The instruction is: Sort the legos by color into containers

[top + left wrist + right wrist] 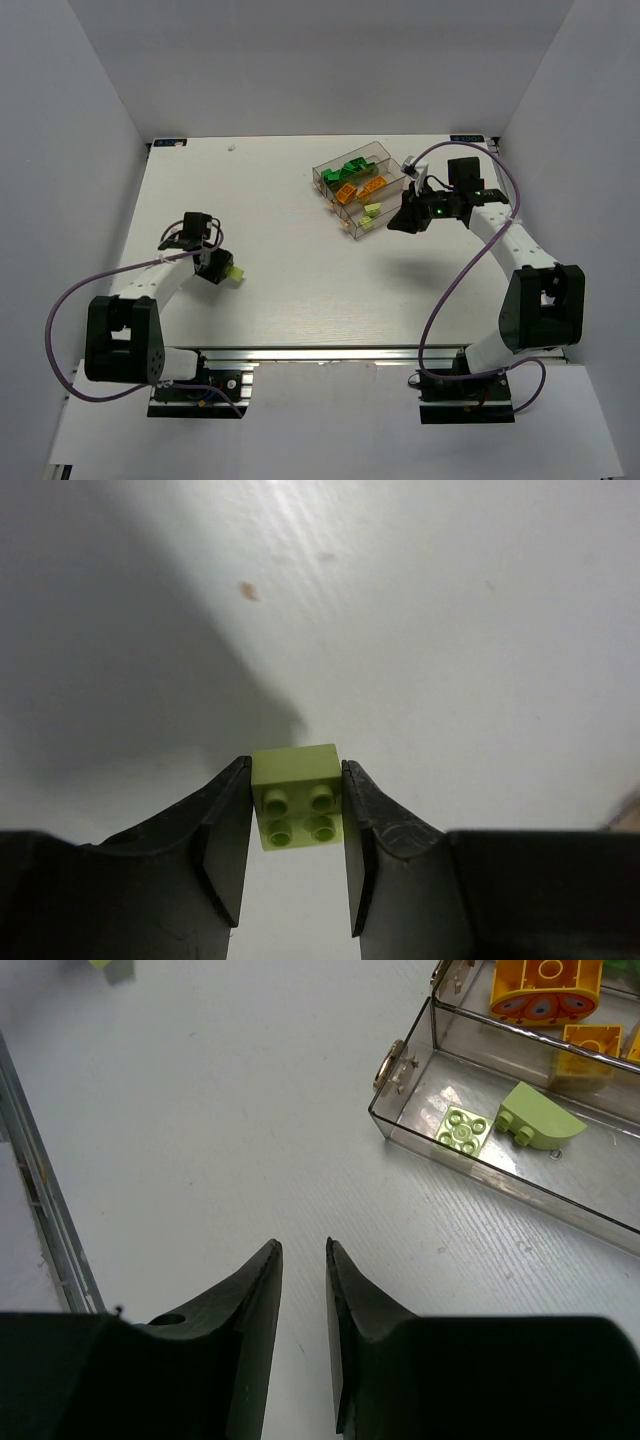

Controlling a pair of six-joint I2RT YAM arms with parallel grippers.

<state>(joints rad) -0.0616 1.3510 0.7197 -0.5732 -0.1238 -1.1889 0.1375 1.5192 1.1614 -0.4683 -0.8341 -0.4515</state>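
Looks down on a white table [280, 300] boxed in by plain pale walls. Shows the clear containers [382, 158] right of centre in the top view, upper half, set at a slant as three troughs joined side by side. Sorts by colour already: dark green legos [347, 169] in the upper-left trough, orange legos [360, 190] in the middle one, pale legos [372, 212] in the lower-right one.

Puts the left gripper [222, 268] at lower left of that same frame, well apart from the tray. Grips a pale yellow-green brick [296, 798] there, studs facing the wrist camera, four of them in a square. Presses both dark fingers [225, 830] flat against the brick's two sides, with no gap showing on either side. Cannot tell from these views whether the brick rests on the table or hangs just above it.

Sets the right gripper [303, 1260] just to the right of the tray in the top view, over bare table. Leaves its jaws a narrow slit apart, with nothing between them. Catches, at upper right of the right wrist view, the near end of the pale trough with a square studded plate [463, 1130] and a rounded brick [540, 1118] lying just beside each other, apart from the fingertips.
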